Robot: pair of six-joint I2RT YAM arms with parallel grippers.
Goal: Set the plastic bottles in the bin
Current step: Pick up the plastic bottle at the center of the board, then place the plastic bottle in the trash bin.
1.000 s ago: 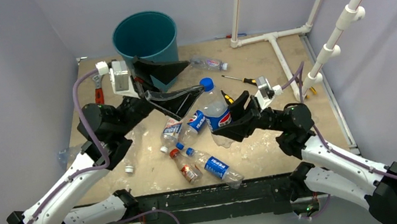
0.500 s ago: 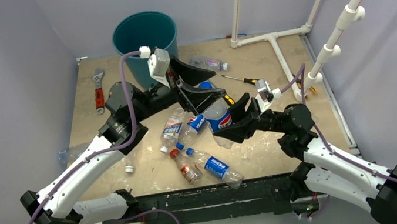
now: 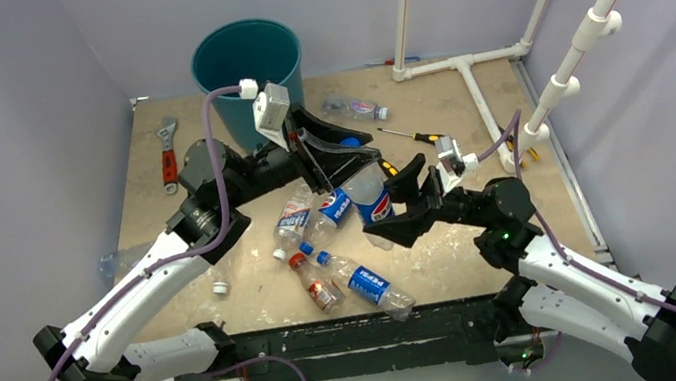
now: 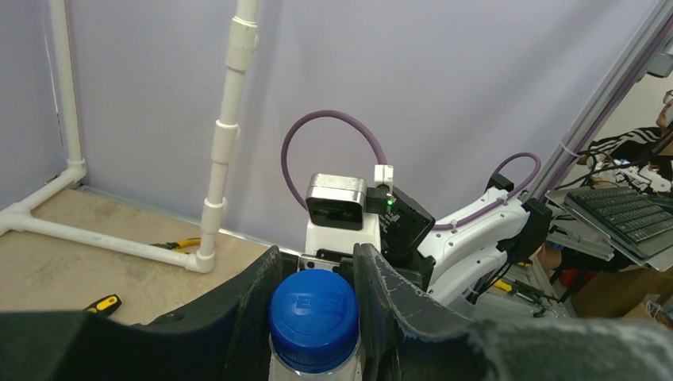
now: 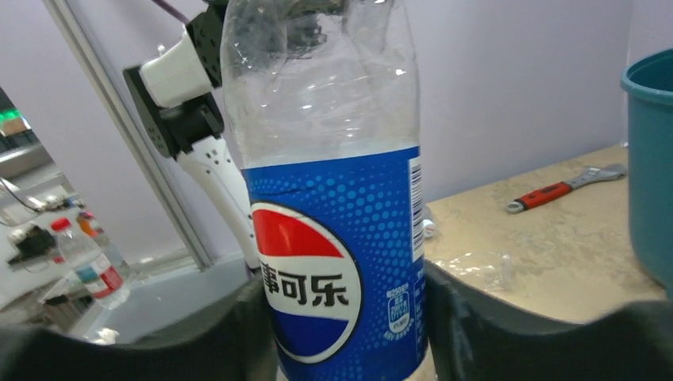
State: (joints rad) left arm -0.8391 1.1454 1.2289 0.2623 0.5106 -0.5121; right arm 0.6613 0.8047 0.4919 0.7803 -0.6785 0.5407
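My left pincer is clenched on the blue cap of an upright Pepsi bottle; my right pincer grasps its labelled body. Handover in hand, I judge: next, right lets go, left carries it over to the teal bin, some way behind.

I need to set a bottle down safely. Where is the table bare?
Bare table lies near the front edge, between the lying bottles and the right arm. Another patch: between screwdriver and white pipe. The centre is crowded.
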